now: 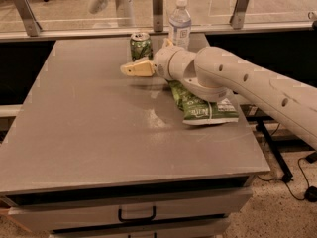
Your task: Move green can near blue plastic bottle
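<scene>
The green can [140,45] is seen standing upright near the far edge of the grey surface [99,133]. It is a small metal drink can with a silver top and pale swirly markings on its green wall. The blue plastic bottle [180,23], clear and bluish with a white cap and a white-blue label, is found just to the right of it, upright and about twice as tall. The hand [136,68] is held low over the surface just in front of the can, pointing left. Its fingers are apart. A crinkled green snack bag [203,108] is seen lying flat under the arm.
</scene>
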Controlling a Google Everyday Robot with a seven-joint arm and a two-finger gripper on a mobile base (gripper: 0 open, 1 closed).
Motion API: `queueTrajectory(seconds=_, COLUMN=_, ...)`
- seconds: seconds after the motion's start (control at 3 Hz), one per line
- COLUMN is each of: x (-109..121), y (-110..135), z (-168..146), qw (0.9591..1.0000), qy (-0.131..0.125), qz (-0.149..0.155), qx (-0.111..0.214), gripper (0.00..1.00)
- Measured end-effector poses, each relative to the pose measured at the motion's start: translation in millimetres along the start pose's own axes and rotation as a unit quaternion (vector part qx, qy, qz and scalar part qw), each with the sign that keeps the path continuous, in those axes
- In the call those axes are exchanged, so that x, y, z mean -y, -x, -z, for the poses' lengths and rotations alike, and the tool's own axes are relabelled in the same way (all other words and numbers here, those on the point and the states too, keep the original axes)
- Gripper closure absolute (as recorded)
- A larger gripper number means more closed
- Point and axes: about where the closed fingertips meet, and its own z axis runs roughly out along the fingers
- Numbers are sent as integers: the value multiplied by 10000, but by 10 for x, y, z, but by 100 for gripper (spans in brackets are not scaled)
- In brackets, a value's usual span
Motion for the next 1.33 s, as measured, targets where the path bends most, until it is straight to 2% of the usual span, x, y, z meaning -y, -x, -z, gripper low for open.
queueTrajectory(seconds=0.33, x=-119, y=41, z=153, qw=9999, qy=134, qz=16, qx=-2, gripper=18)
queueTrajectory(seconds=0.67, x=-275, y=92, z=375, qw=9998, qy=189, qz=-9, qx=59, gripper=19)
queueTrajectory(seconds=1.0, x=-394, y=168, z=757, qw=9999, qy=73, qz=-15, qx=74, gripper=22)
queueTrajectory(seconds=1.33, x=-431, y=157, z=1356, qw=9996, qy=-278, qz=-28, qx=-84, gripper=40)
